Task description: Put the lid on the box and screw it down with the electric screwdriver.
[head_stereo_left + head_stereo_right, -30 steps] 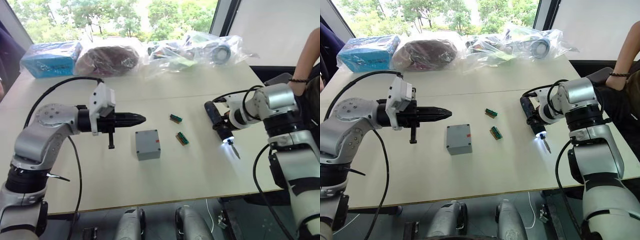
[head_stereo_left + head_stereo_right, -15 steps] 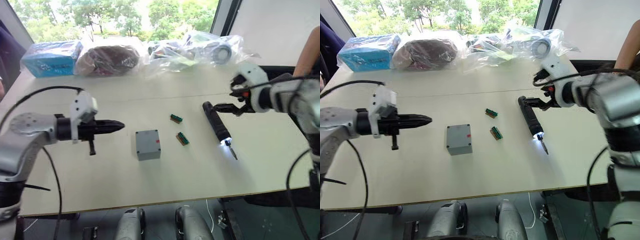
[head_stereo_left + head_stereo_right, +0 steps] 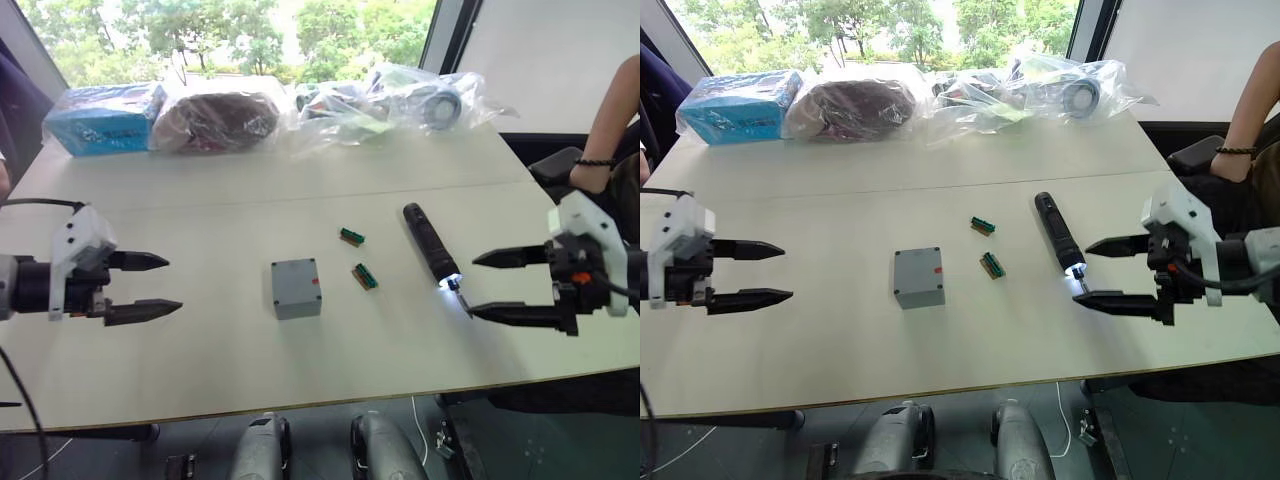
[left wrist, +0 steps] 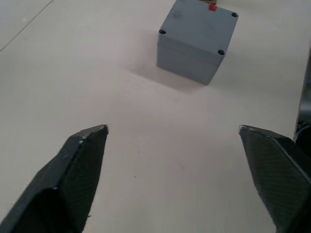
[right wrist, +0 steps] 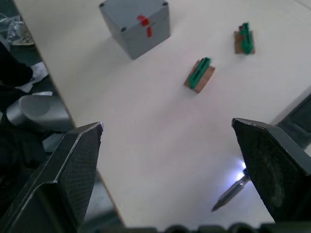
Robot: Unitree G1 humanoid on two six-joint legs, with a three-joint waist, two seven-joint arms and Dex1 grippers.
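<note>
The grey box [image 3: 296, 289] stands in the middle of the table with the lid [image 4: 199, 26] on top; the lid shows corner screw holes and a small red mark. The black electric screwdriver [image 3: 430, 243] lies flat to the box's right, its tip lit and its bit [image 5: 231, 193] pointing toward the table's front edge. My left gripper [image 3: 172, 283] hovers open far to the left of the box, holding nothing. Over on the other side, my right gripper [image 3: 472, 285] is open and empty beside the screwdriver's bit, not touching it.
Two small green-gold pieces [image 3: 351, 237] [image 3: 365, 277] lie between box and screwdriver. A blue packet [image 3: 103, 117] and clear plastic bags [image 3: 400, 100] line the table's far edge. A person's arm [image 3: 615, 110] shows at the right.
My left gripper has opened and drawn back to the left. My right gripper has left the screwdriver, which now lies on the table, and pulled back to the right.
</note>
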